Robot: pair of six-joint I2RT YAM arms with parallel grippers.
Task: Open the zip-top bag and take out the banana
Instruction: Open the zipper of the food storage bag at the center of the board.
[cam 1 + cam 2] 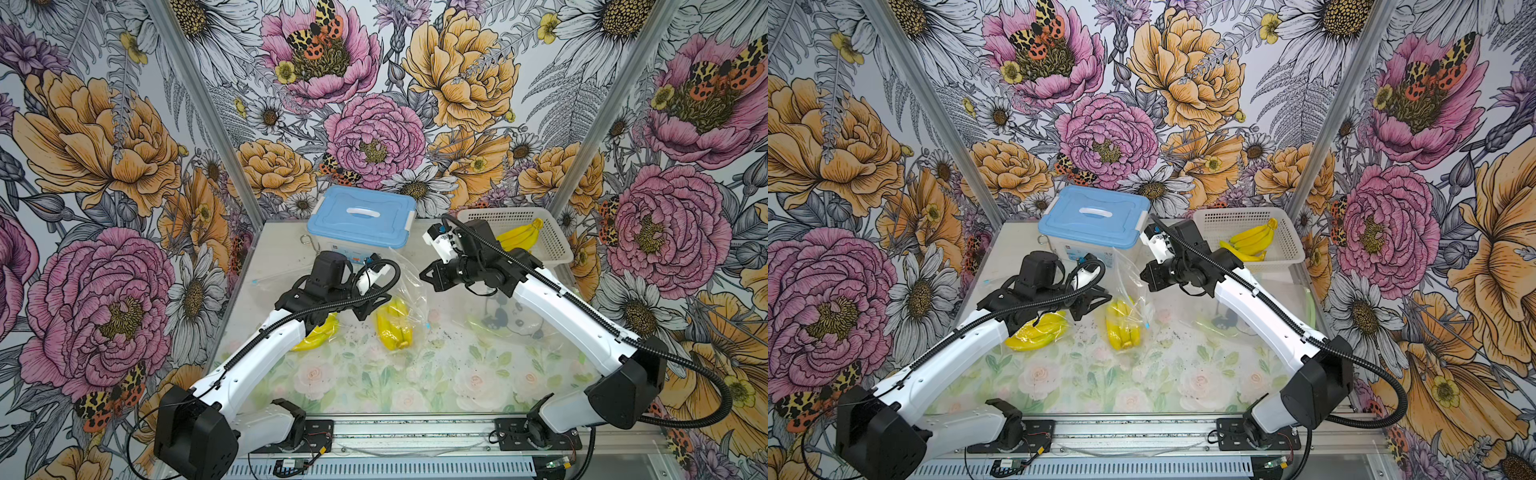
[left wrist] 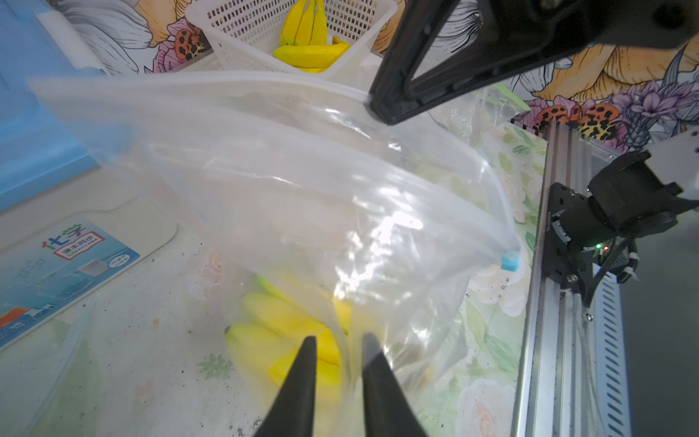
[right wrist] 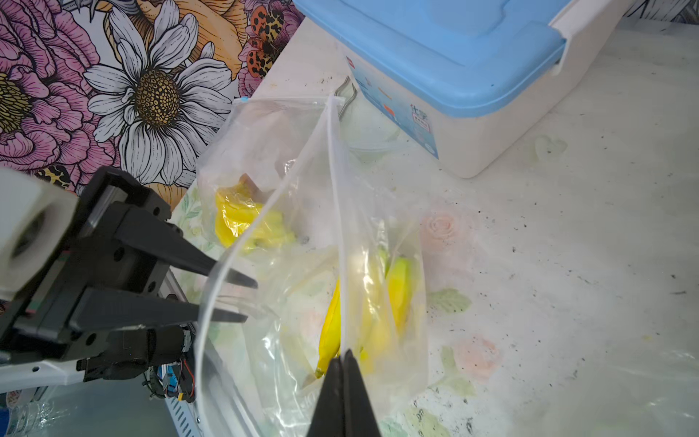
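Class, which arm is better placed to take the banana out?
Left: the left gripper, open, is at the mouth of the bag, near the banana; the right gripper is shut on its rim.

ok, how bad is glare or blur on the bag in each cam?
Left wrist view: bright glare patch on the zip-top bag, one rim end smeared, banana bunch soft behind film. Right wrist view: rim crisp, mild sheen. In both top views: even light, bag only faintly visible.

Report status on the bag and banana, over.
Right gripper shut on zip-top bag rim. Left gripper open at the mouth. Banana inside. Second bagged banana lies close by.
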